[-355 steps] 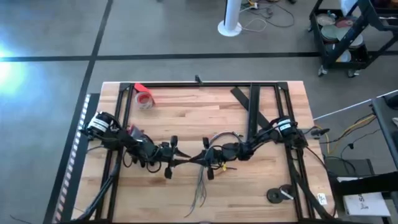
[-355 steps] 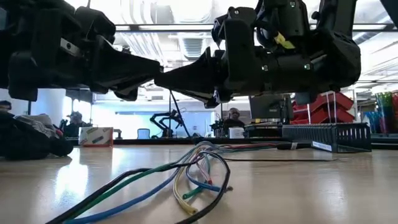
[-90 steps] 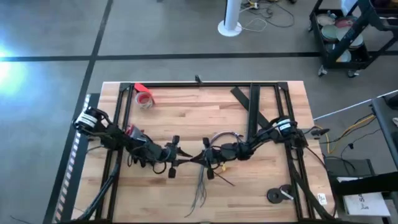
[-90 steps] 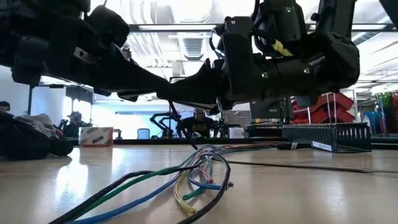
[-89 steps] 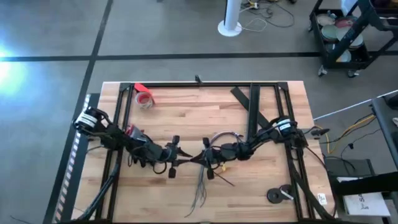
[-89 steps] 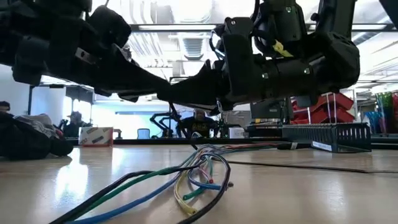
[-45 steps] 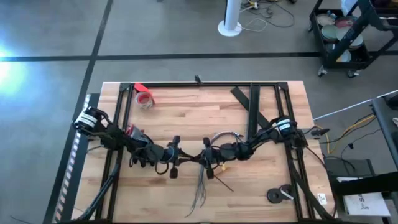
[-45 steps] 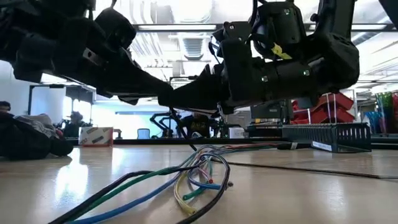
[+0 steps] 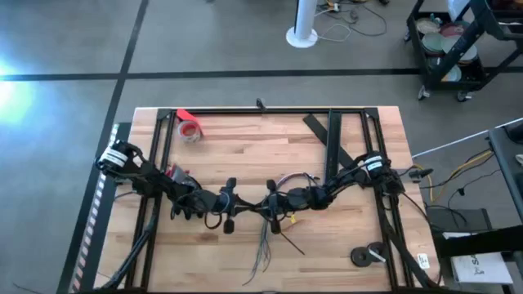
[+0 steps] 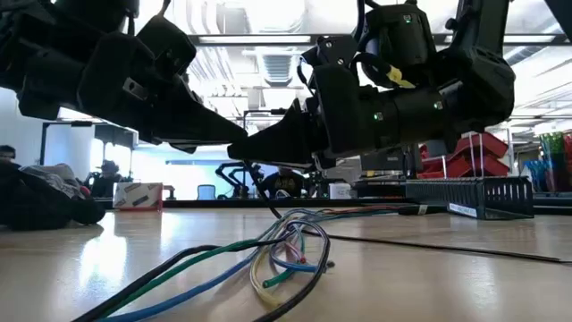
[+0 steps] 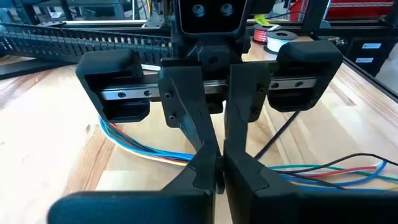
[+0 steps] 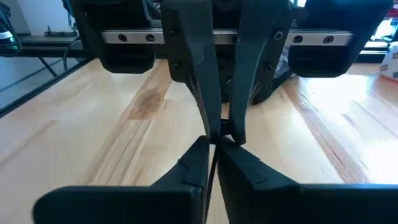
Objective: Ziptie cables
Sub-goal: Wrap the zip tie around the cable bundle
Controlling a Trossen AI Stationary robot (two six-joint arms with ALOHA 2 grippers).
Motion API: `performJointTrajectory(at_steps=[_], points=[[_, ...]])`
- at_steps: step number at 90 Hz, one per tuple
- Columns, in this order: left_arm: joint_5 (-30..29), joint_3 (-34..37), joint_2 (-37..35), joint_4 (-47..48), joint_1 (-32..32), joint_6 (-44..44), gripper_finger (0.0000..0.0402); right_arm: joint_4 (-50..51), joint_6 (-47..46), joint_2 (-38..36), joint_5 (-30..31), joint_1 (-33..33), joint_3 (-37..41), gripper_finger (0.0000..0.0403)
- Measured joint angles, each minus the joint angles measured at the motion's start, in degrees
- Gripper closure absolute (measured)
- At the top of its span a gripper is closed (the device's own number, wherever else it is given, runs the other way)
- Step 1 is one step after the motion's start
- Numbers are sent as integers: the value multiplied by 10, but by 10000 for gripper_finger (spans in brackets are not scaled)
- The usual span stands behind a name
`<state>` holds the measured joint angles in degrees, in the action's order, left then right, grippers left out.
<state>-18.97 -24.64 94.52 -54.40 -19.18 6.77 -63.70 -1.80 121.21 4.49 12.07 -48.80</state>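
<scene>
Right now I have both grippers nose to nose just below the centre of the high frame, above the wooden bench (image 9: pixel 245 155). The left gripper (image 9: pixel 242 210) reaches in from the left of the frame and the right gripper (image 9: pixel 263 209) from the right, tips all but touching. In each wrist view the fingers are drawn narrow, nearly closed at the tips, and a thin dark strip, the ziptie (image 12: pixel 213 163), sits pinched between them where the two pairs meet; from there it slants down toward the lower right of the high frame and its free end lies on the bench. The cables (image 10: pixel 268 255) lie on the bench directly under the grippers: in the low view I see green, blue, pale and dark strands curling into a loose loop at lower centre, and from above their ends fan out toward the bottom edge of the frame. A red tape roll (image 9: pixel 189 129) rests at the upper left of the bench, well apart.
</scene>
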Motion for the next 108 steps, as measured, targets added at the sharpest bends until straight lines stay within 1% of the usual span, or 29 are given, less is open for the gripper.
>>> performJointTrajectory(at_steps=[11, 20, 28, 51, 59, 67, 76, 82, 90, 97, 108], points=[[-1, 0, 0, 0, 1, 0, 401, 3, -6, 0, -1, 0, 0, 354], [-2, 0, -1, -2, 1, 0, 401, 7, -12, 0, -2, -1, 0, 352], [-2, 0, -1, -2, 1, 0, 401, 16, -12, 0, -2, -1, 0, 360], [-2, 0, -4, -4, 1, 0, 401, 25, -12, 0, -2, -1, 0, 399], [18, 0, -9, -2, 1, -5, 400, 24, -16, 0, -2, -1, 0, 401], [40, 0, -18, 2, 1, -11, 388, 25, -18, 0, -5, -1, 1, 402], [48, 0, -35, 21, 1, -11, 362, 25, -18, 0, -11, -1, 1, 403], [52, 2, -44, 37, 1, -11, 343, 25, -19, 0, -23, -2, 1, 403], [83, 12, -53, 39, 1, -13, 321, 22, -25, 0, -50, -7, 1, 403], [109, 19, -55, 39, 1, -13, 303, 21, -31, 0, -86, -15, 1, 403], [121, 23, -54, 32, 1, -22, 284, 21, -44, 0, -154, -34, 1, 403]])
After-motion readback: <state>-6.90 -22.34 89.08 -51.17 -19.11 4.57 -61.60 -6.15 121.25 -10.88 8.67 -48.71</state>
